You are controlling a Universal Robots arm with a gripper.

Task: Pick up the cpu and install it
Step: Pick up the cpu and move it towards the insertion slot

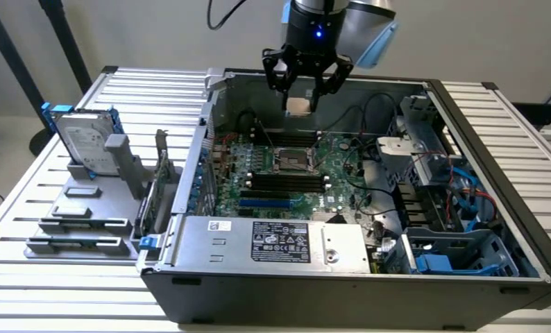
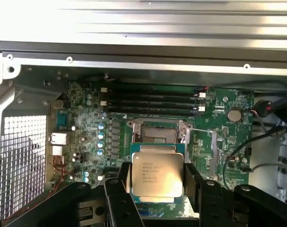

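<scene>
Currently the end effector point(image 1: 300, 94) hangs over the open computer case point(image 1: 497, 277), near twelve o'clock of the case in the exterior view. It pinches the cpu point(image 1: 299, 105) by two opposite edges. In the wrist view its black fingers point(image 2: 116, 189) press against either side of the cpu point(image 2: 156, 174), which lies flat and level between them, clear of the board beneath.

The cpu is a small square chip with a dull silver-grey metal top. Several faint lines of printed text run across the upper part of the lid. A thin green rim of substrate shows around the metal, and the lid has small stepped shoulders along its edges.

Directly beneath it sits the green motherboard point(image 2: 224, 123). The open cpu socket point(image 2: 155, 132) lies just beside the chip's far edge, next to the long black memory slots point(image 2: 153, 100).

In the exterior view the socket point(image 1: 292, 161) is at the case's centre, and a silver power supply point(image 1: 275, 243) is at six o'clock. At nine o'clock, outside the case, a hard drive in a blue frame point(image 1: 83, 142) stands upright on grey holder blocks point(image 1: 76, 225) on the slatted surface point(image 1: 35, 291).
</scene>
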